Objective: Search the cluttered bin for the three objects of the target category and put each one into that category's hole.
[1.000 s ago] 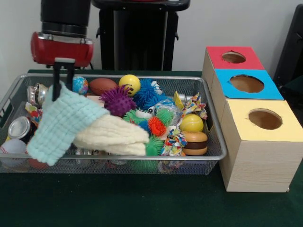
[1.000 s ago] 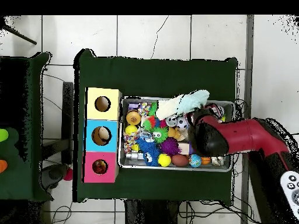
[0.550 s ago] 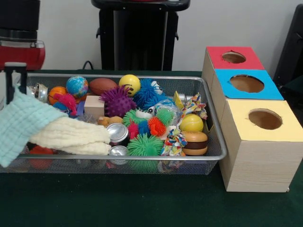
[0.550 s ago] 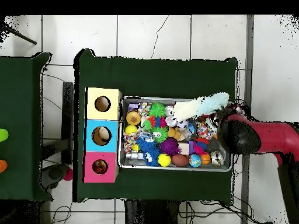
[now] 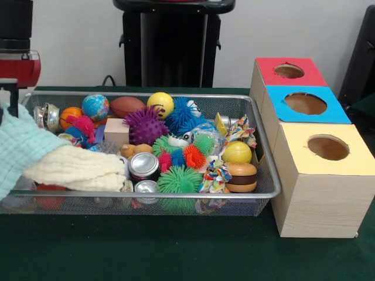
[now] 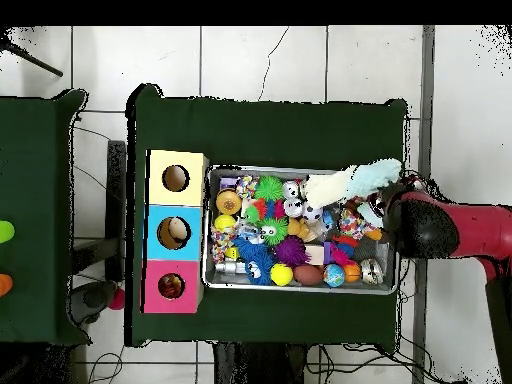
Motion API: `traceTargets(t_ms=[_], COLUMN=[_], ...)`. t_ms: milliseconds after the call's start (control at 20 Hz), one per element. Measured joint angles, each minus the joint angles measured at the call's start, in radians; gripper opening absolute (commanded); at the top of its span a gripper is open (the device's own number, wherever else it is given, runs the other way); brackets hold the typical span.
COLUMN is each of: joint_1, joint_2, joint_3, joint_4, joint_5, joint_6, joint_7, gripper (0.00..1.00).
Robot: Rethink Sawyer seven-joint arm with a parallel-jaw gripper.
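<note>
Surface: dark green cloth-covered surface (image 5: 176,252), carrying a wire mesh bin (image 5: 266,175) and, just beside the bin's end, a row of three wooden boxes.
Boxes: red-topped box (image 5: 290,71), blue-topped box (image 5: 304,104) and yellow-topped box (image 5: 326,148), each with a round hole in its top.
Bin contents: packed with balls and toys, among them a purple spiky ball (image 5: 145,124), a smooth yellow ball (image 5: 160,103), a brown football (image 5: 126,106), a globe-printed ball (image 5: 95,107), a toy burger (image 5: 241,177), a green spiky ball (image 5: 177,181) and a silver can (image 5: 143,165).
Cloths: a mint green knitted cloth (image 5: 20,146) with a cream knitted cloth (image 5: 76,168) draped over the bin's end farthest from the boxes, the mint one lifted past the rim.
Gripper: the red and black gripper (image 6: 395,200) is at that same end; it seems clamped on the mint cloth, though the fingers are hidden.
Room: white tiled floor (image 6: 300,60) around the surface; a second dark green surface (image 6: 35,220) stands apart beyond the boxes; pale wall behind.
</note>
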Motion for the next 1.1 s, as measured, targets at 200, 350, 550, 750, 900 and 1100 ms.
traceTargets(t_ms=[200, 350, 550, 750, 900, 1100], joint_1=[0.019, 0.03, 0.044, 0.063, 0.073, 0.087], joint_2=[0.001, 0.001, 0.001, 0.001, 0.001, 0.0], joint_3=[0.0, 0.0, -0.003, -0.017, -0.028, -0.044], joint_4=[-0.001, -0.001, -0.001, -0.001, 0.0, 0.004], joint_5=[0.0, 0.003, 0.039, 0.1, 0.124, 0.151], joint_6=[0.0, 0.0, 0.0, 0.0, 0.0, 0.0], joint_7=[0.0, 0.0, 0.0, 0.0, 0.0, 0.0], gripper=[0.0, 0.0, 0.0, 1.0, 1.0, 1.0])
